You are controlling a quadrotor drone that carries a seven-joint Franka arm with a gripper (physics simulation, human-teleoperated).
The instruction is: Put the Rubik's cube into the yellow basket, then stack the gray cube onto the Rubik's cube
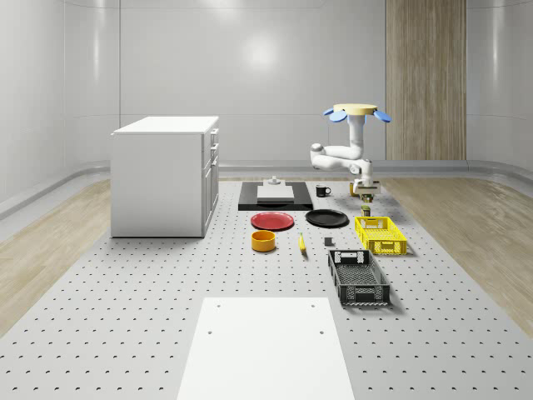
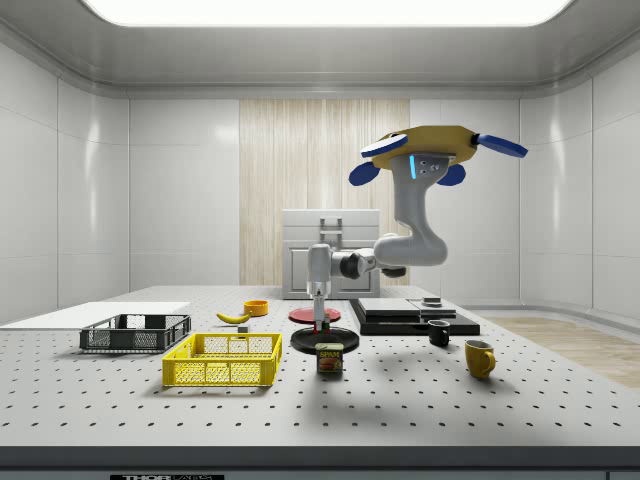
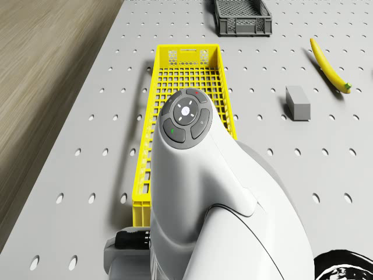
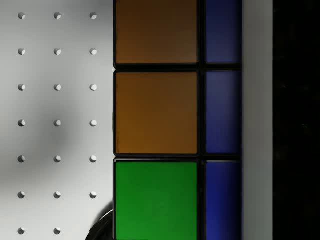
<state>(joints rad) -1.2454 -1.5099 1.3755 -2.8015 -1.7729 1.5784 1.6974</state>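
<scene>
Your drone [image 2: 432,150] hovers above tabletop [image 2: 420,400], near black plate [image 2: 325,340]. Your tool [image 1: 365,192] hangs low beside yellow basket's [image 1: 381,234] far end, fingers closed on Rubik's cube [image 4: 156,120]. Gray cube [image 3: 298,103] sits on tabletop beside basket, near banana [image 3: 329,64].

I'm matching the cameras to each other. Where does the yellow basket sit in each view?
Whole-scene view: the yellow basket is right of centre, just nearer than the drone.
Side view: the basket is left of centre, in front.
Drone view: the basket runs lengthwise beyond the arm, beside the gray cube.
Wrist view: close on the Rubik's cube over the table.
Shared landmark: the dark crate next to the basket.
</scene>
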